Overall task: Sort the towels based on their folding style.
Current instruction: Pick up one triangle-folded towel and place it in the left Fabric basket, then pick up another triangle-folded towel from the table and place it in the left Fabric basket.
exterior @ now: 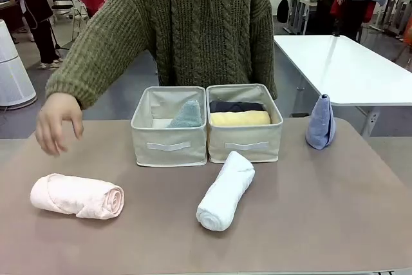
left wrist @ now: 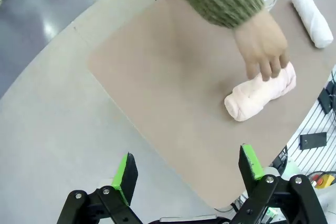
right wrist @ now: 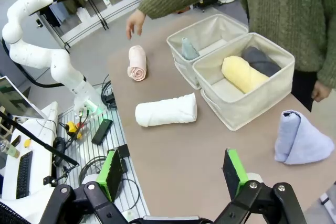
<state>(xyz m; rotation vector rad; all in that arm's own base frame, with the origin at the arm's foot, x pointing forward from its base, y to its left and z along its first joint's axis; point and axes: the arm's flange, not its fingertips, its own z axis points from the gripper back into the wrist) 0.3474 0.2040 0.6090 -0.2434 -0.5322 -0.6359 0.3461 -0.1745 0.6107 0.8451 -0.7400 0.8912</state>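
Nearest the lens, a white roll (exterior: 225, 191) is seen lying on the tabletop (exterior: 309, 217), angled toward the bins, with a pink roll (exterior: 77, 196) off to its left. Both are soft terry, wound into thick cylinders. Behind them, two beige fabric bins are set touching side by side. In the left bin (exterior: 168, 143) a pale teal cone (exterior: 187, 115) is stood upright. In the right bin (exterior: 246, 145) a yellow roll (exterior: 239, 118) is laid in front of a dark grey roll (exterior: 236, 105). A lavender-blue cone (exterior: 320, 123) is stood alone on the tabletop, well to the right of the bins.

From the left wrist view, the person's hand (left wrist: 264, 45) is shown with its fingertips over one end of the pink roll, and whether contact is made cannot be told. From the front, that hand is seen held above the tabletop, behind the roll. From the right wrist view, the bin interiors are opened up, with yellow and dark grey pressed side by side.

Six towels are counted: four rolls and two cones, three in bins and three on the tabletop. Two bins are counted. Two pincers are counted, and the left pincer (left wrist: 187, 162) and the right pincer (right wrist: 172, 162) are both held wide, with nothing between the green pads.
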